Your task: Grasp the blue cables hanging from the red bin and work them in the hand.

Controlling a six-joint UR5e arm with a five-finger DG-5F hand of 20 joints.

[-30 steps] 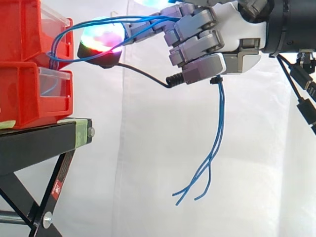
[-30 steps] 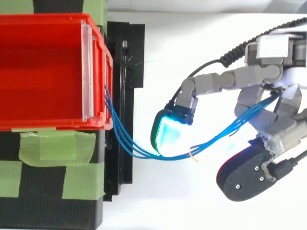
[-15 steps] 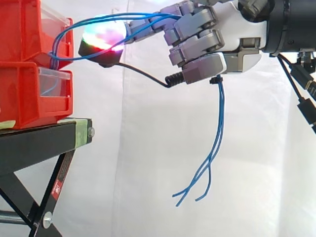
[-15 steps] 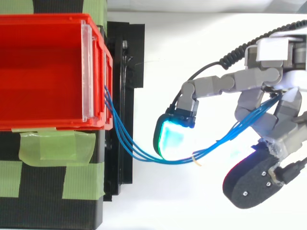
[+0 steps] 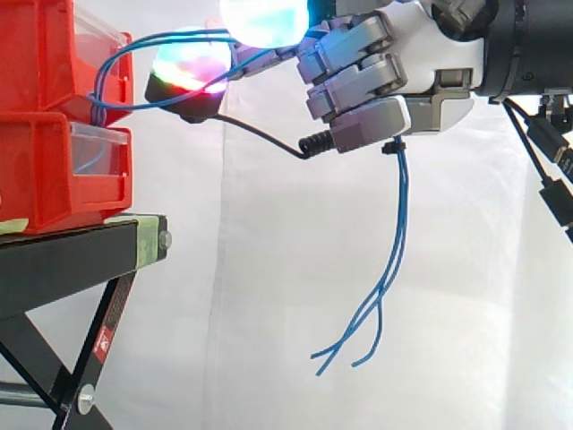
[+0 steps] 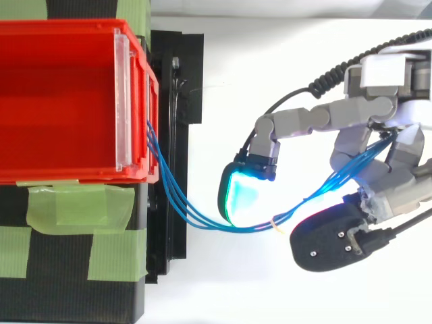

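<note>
Thin blue cables leave the front of the lower red bin and arch across to my hand. The hand is level with the upper bin, to its right, and its fingers are curled round the cables. Below the hand the loose cable ends hang free, and they splay apart at the bottom. One outstretched finger reaches toward the bin, and its glowing fingertip rests against the cable span. In the top view the hand has a black pad close under the cables.
The lower red bin sits under the upper one, and both rest on a black stand patched with green tape. A white curtain hangs behind. Open air lies below and to the right of the stand.
The black-backed pad has swung in toward the cables in the top view. In the side view a bright glowing pad has come down into view at the top. The hanging ends hardly moved.
</note>
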